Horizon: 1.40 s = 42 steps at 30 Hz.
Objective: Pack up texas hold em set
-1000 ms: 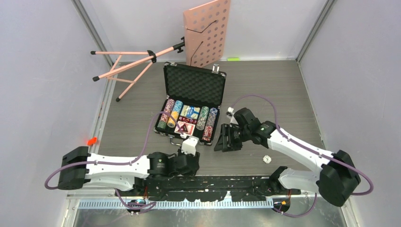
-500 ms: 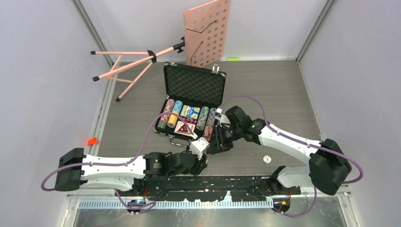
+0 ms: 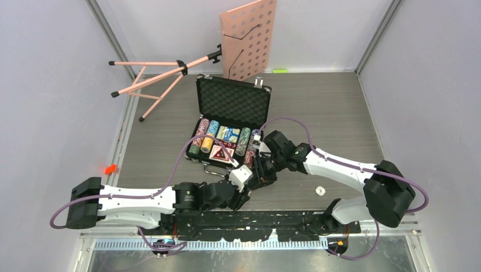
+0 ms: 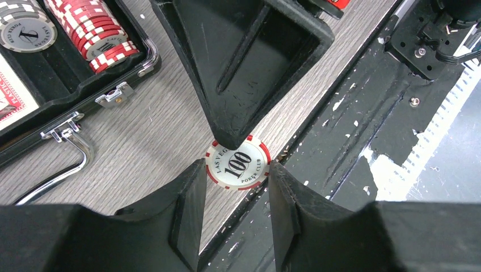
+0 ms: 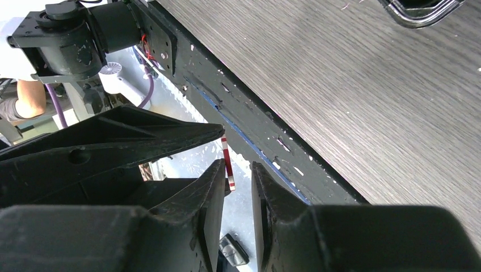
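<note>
The black case (image 3: 233,102) lies open mid-table, lid up, with rows of striped chips (image 3: 244,140) and cards in its base. My left gripper (image 4: 237,171) is shut on a red-and-white "100" chip (image 4: 241,164), gripped by its edges at the fingertips, above the table's front edge. My right gripper (image 5: 238,170) comes from the right with its jaws narrowly open around that chip (image 5: 228,161), seen edge-on; a gap shows beside the right finger. One right finger (image 4: 238,85) overlaps the chip's top. The two grippers meet at the front (image 3: 252,179).
The case's corner, latch and handle (image 4: 74,147) lie just left of the held chip. A pink perforated music stand (image 3: 249,37) and its tripod (image 3: 153,76) stand at the back. A small white piece (image 3: 320,191) lies front right. A black rail (image 3: 272,218) runs along the front edge.
My right arm has swung left from beside the case to the left gripper, its jaws narrowing. The left gripper shifted slightly right, still holding the chip.
</note>
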Each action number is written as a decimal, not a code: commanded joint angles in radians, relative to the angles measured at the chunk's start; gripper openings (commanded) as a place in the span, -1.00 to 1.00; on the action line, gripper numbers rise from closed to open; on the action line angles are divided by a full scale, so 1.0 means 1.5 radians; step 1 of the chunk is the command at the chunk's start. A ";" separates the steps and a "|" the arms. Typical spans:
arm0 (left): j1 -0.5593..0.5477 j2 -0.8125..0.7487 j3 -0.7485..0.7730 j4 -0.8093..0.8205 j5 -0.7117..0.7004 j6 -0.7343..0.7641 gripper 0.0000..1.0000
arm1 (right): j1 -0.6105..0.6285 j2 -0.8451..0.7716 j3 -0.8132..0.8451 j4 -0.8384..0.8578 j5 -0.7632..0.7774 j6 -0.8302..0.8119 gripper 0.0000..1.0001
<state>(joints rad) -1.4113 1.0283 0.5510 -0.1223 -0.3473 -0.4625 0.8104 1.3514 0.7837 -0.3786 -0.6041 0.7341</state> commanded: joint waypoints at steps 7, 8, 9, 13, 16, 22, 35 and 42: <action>0.003 -0.014 0.001 0.044 -0.010 0.012 -0.55 | 0.013 0.017 0.041 0.008 -0.013 -0.017 -0.56; 0.003 -0.016 -0.001 0.044 -0.011 0.013 -0.56 | 0.014 0.020 0.041 0.010 -0.018 -0.016 -0.56; 0.003 -0.018 -0.002 0.045 -0.014 0.014 -0.56 | 0.014 0.021 0.043 0.011 -0.019 -0.015 -0.57; 0.004 -0.026 -0.008 0.043 -0.024 0.015 -0.55 | 0.017 0.023 0.046 0.011 -0.028 -0.016 -0.88; 0.006 -0.029 -0.011 0.033 -0.039 0.000 0.00 | 0.017 0.005 0.049 0.006 0.013 -0.018 -0.98; 0.013 -0.053 -0.029 0.008 -0.045 -0.049 0.75 | 0.017 -0.016 0.126 -0.117 0.244 -0.090 -0.99; 0.084 -0.266 -0.105 -0.151 -0.109 -0.187 0.62 | 0.018 -0.014 0.130 -0.005 0.247 -0.354 -0.99; 0.136 -0.293 -0.125 -0.204 -0.120 -0.223 0.53 | 0.018 0.018 0.134 0.047 0.212 -0.446 -0.99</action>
<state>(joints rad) -1.2385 0.5884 0.3698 -0.3634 -0.4900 -0.7483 0.8322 1.3678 0.9760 -0.4065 -0.2344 0.1886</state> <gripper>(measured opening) 0.769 0.039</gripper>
